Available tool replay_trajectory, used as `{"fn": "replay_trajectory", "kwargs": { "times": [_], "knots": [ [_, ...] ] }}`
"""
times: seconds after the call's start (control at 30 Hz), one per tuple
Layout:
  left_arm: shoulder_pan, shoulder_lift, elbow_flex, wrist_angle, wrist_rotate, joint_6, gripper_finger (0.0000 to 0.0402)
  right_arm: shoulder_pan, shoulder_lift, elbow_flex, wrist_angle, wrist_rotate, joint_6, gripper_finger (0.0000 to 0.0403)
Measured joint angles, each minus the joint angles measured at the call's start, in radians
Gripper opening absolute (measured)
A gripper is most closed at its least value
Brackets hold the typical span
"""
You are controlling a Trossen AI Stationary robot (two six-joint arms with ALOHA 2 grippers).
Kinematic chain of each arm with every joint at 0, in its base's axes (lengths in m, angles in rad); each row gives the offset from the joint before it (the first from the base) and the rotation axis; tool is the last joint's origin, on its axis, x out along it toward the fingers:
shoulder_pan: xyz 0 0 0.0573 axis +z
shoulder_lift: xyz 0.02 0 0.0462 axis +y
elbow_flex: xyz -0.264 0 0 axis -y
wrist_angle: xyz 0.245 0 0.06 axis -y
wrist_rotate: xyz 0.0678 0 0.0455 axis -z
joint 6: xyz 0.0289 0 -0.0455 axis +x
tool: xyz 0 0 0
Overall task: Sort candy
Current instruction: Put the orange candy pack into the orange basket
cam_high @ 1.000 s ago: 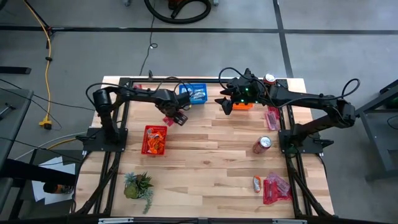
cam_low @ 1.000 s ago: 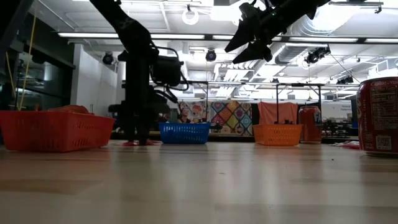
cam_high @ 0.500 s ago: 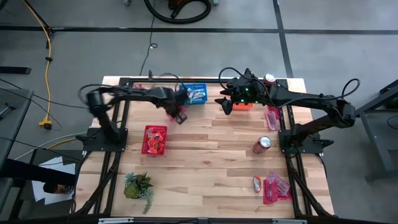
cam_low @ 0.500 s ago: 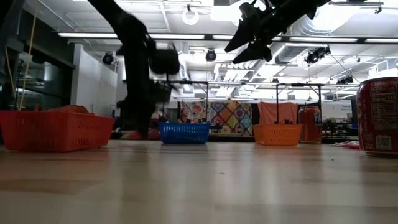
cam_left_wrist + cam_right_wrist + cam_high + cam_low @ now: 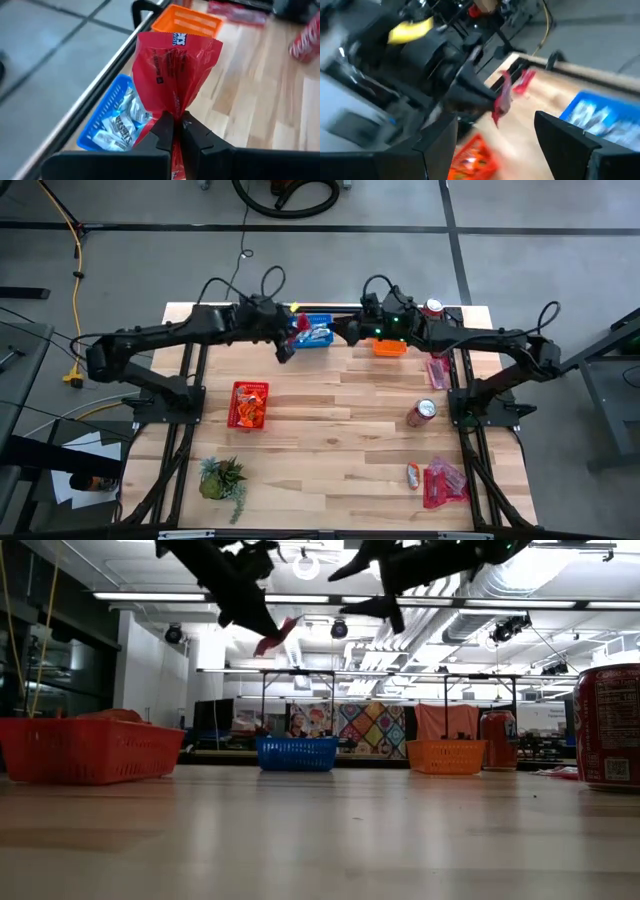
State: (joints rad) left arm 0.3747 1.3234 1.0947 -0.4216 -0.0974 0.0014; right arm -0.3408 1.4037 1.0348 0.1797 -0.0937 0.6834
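left jaws clamped on red candy packet (image 5: 172,70)

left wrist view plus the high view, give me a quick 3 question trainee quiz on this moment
1. True or false: the left hand is shut on a red candy packet.
2. Which basket holds blue-and-white candy? A red, B blue, C orange.
3. Fill in: the right hand is ____ and holds nothing.

Key: 1 true. 2 B. 3 open.
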Motion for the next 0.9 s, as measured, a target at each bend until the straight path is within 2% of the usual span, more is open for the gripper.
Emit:
{"fn": "replay_trajectory", "kwargs": {
  "times": [0.1, 0.17, 0.27, 0.6, 0.7, 0.9],
  "knots": [
    [-0.049, 0.026, 0.002, 0.012, -0.050, 0.099, 0.0000, 0.000, 0.036, 0.000, 0.019, -0.029, 0.155, 0.0259],
    [-0.084, 0.046, 0.001, 0.033, -0.089, 0.161, 0.0000, 0.009, 0.060, 0.000, 0.017, -0.033, 0.201, 0.0259],
    [-0.117, 0.071, 0.001, 0.059, -0.123, 0.214, 0.0000, 0.027, 0.098, 0.000, 0.012, -0.026, 0.208, 0.0259],
    [-0.136, 0.113, 0.002, 0.069, -0.089, 0.238, 0.0000, 0.072, 0.164, 0.000, 0.001, 0.033, 0.217, 0.0254],
    [-0.136, 0.115, 0.002, 0.071, -0.079, 0.240, 0.0000, 0.075, 0.165, 0.000, -0.007, 0.045, 0.217, 0.0230],
    [-0.133, 0.121, 0.002, 0.080, -0.047, 0.239, 0.0000, 0.075, 0.165, 0.000, -0.010, 0.067, 0.234, 0.0144]
  ]
}}
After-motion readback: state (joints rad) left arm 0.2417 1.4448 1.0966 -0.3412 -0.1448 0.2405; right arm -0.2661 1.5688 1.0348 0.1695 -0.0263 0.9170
